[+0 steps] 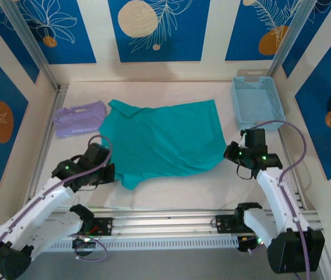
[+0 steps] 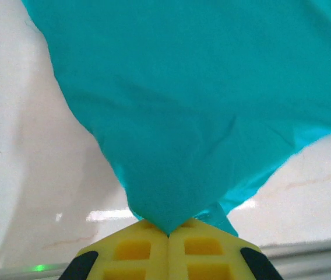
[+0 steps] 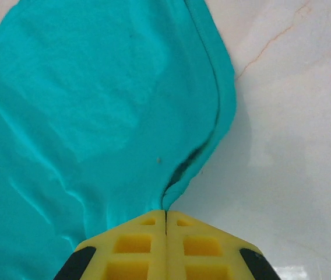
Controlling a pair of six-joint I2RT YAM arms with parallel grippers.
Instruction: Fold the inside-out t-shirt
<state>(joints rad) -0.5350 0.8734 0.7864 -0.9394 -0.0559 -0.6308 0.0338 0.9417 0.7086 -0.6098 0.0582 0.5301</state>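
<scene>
Pinching both near corners, I judge the move is to lift them together and level, then carry that edge toward the far side without letting either side sag or twist. On the top camera, the inside-out t-shirt (image 1: 165, 140) lies spread mostly flat mid-table, teal and smooth. A lavender folded garment (image 1: 79, 121) is just beside its far-left corner and a pale blue basket (image 1: 257, 102) stands apart at far right. My left gripper (image 1: 104, 172) sits at the near-left corner, my right gripper (image 1: 232, 153) at the near-right edge. On the left wrist camera, the yellow pads (image 2: 136, 248) are pressed together with a peak of teal cloth clamped between them, the fabric fanning out from the grip with one small crease. On the right wrist camera, those pads (image 3: 194, 242) are likewise closed on the shirt's edge. A stitched seam runs along that border, a little curl tucks under by the grip, and a faint paler patch shows in the cloth, possibly the print.
</scene>
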